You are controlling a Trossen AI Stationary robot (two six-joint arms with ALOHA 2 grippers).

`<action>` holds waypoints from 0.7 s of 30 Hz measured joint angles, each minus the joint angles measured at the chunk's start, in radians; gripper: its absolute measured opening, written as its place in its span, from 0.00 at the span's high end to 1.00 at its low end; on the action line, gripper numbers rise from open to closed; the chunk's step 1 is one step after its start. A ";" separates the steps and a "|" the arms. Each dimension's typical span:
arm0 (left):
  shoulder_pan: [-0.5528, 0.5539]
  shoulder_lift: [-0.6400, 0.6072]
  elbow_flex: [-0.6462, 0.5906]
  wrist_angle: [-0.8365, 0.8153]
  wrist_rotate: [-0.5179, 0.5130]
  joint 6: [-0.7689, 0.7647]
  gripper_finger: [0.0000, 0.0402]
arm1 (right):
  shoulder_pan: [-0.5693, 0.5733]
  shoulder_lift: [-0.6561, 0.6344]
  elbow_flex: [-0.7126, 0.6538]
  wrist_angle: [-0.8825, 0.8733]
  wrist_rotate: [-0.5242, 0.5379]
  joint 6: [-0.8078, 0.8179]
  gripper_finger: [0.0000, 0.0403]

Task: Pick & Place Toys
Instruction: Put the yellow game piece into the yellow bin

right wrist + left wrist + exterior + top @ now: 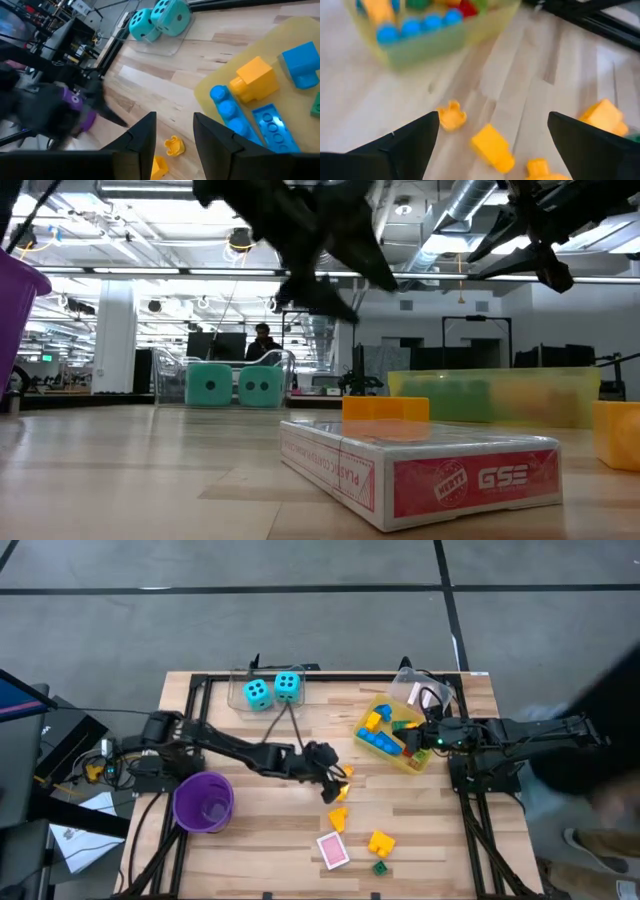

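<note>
Risk lies mid-table: the left gripper (335, 778) hangs with jaws spread wide and empty over loose yellow bricks (492, 147), and a skewed descent could knock them aside. Rightward, the right gripper (428, 736) sits narrowly parted, holding nothing, at the yellow bin (415, 762), where I judge a careless swing might tip it.

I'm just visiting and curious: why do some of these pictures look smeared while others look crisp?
Left wrist view: yellow bricks and yellow bin look soft and streaked. Right wrist view: the left arm is a dark smear, while the cyan dice stay sharp. Low view: the pink card box is crisp against bright ceiling lights.
</note>
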State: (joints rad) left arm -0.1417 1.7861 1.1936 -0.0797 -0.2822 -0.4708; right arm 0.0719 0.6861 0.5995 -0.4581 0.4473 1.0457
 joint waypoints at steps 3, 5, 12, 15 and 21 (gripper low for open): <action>-0.013 0.059 0.000 0.015 -0.002 -0.163 0.09 | 0.000 0.000 0.000 0.006 -0.020 -0.010 0.70; -0.016 0.089 0.000 0.036 0.000 -0.249 0.10 | 0.000 0.000 0.000 0.008 -0.036 -0.020 0.70; -0.020 0.184 0.035 0.030 0.026 -0.315 0.17 | 0.000 0.000 0.000 0.043 -0.078 -0.109 0.70; -0.027 0.243 0.101 0.001 0.025 -0.268 0.20 | -0.001 0.000 0.000 0.045 -0.108 -0.150 0.70; -0.028 0.371 0.256 -0.161 0.014 -0.274 0.24 | -0.001 0.000 0.000 0.047 -0.152 -0.176 0.70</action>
State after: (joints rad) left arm -0.1700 2.1576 1.4492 -0.2411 -0.2681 -0.7447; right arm 0.0708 0.6861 0.5995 -0.4109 0.2949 0.8701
